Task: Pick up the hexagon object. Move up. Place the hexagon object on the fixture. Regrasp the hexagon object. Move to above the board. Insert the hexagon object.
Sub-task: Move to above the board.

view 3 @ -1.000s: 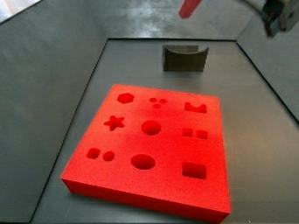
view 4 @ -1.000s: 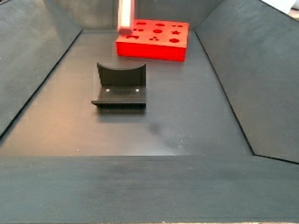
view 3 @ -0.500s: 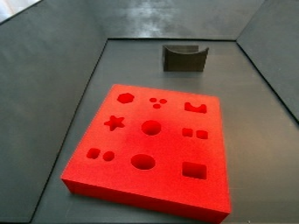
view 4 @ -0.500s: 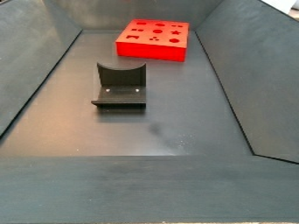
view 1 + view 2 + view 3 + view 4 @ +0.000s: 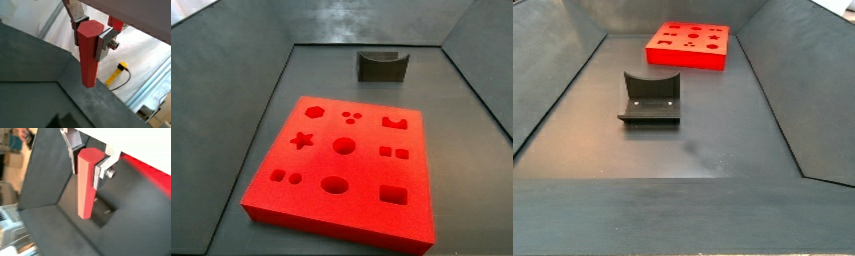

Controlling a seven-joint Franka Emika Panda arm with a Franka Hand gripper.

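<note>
In both wrist views my gripper (image 5: 92,30) (image 5: 89,162) is shut on the hexagon object (image 5: 88,57) (image 5: 85,185), a long salmon-red prism bar hanging down from the silver fingers (image 5: 103,42) with its hexagonal end up between them. The gripper and bar are out of frame in both side views. The red board (image 5: 342,165) (image 5: 688,45) lies flat on the floor, its shaped holes showing. The dark fixture (image 5: 381,66) (image 5: 651,97) stands apart from the board. A wrist view shows the fixture's edge (image 5: 107,214) below the bar and a strip of the board (image 5: 148,170).
Dark grey sloped walls (image 5: 225,60) (image 5: 547,70) enclose the floor on all sides. In a wrist view a yellow tool with a black cable (image 5: 115,72) lies outside the enclosure wall (image 5: 27,55).
One second ago the bar and gripper showed at the top edge of both side views; since then they have risen out of frame. Board and fixture have not moved.
</note>
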